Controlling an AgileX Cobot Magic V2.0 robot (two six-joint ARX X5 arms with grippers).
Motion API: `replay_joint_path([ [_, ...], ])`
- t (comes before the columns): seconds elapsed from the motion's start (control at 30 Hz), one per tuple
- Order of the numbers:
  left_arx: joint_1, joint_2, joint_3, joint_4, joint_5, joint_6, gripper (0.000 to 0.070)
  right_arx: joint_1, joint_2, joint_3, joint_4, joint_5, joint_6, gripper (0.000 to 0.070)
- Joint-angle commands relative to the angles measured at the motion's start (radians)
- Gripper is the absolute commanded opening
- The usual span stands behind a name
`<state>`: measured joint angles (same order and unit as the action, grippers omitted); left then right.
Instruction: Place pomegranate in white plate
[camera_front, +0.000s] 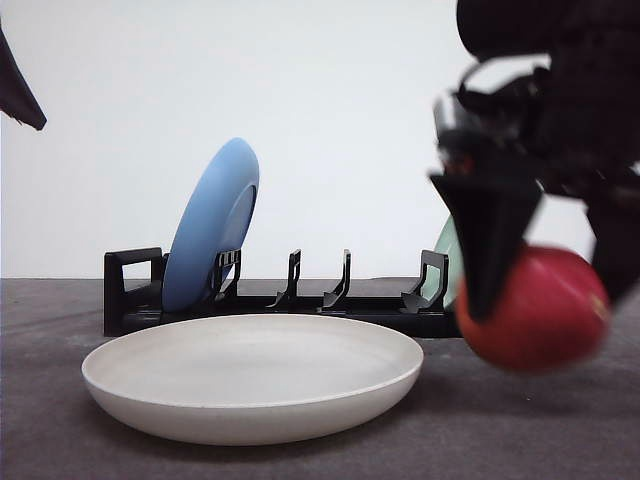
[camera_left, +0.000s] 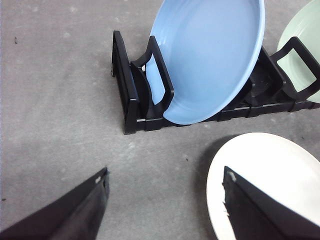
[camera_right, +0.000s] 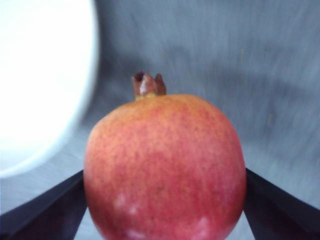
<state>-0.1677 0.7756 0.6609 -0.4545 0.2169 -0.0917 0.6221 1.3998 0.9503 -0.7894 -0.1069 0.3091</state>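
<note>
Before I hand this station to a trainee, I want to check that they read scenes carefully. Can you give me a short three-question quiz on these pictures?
1. True or false: the pomegranate already lies in the white plate.
2. Which plate stands at the left end of the black rack? A) pale green plate B) blue plate C) white plate
3. Fill in: the right gripper's fingers are shut on the ____, while the left gripper is open.

Key: 1 false, it is held beside the plate; 2 B; 3 pomegranate.
</note>
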Motion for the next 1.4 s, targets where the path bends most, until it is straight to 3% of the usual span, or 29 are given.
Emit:
replay_joint_path([
  [0.0,-0.001,0.002,0.005,0.006,0.008,0.001,0.0428,0.016,0.011,0.038,0.024,-0.026,-0.066,0.0531],
  [0.23,-0.001,0.002,0.005,0.006,0.008,0.001,0.0428,0.078,0.037,0.049,0.237,-0.159,-0.084,0.0532],
  [0.7,-0.001,0.002,0.005,0.005,0.008,0.001,0.0428,0.199,0.241,0.049,0.527,-0.151,-0.120,0.0532],
  [1.03,-0.001,0.002,0.005,0.006,0.008,0.001,0.0428,0.210,0.307,0.049,0.550,-0.148,-0.127,0.0536],
  [1.23,-0.001,0.002,0.005,0.006,0.008,0.001,0.0428,0.215,0.306,0.049,0.550,-0.154,-0.125,0.0643],
  [1.37,-0.001,0.002,0.005,0.005,0.008,0.001,0.0429,0.208,0.289,0.061,0.527,-0.157,-0.125,0.0644],
])
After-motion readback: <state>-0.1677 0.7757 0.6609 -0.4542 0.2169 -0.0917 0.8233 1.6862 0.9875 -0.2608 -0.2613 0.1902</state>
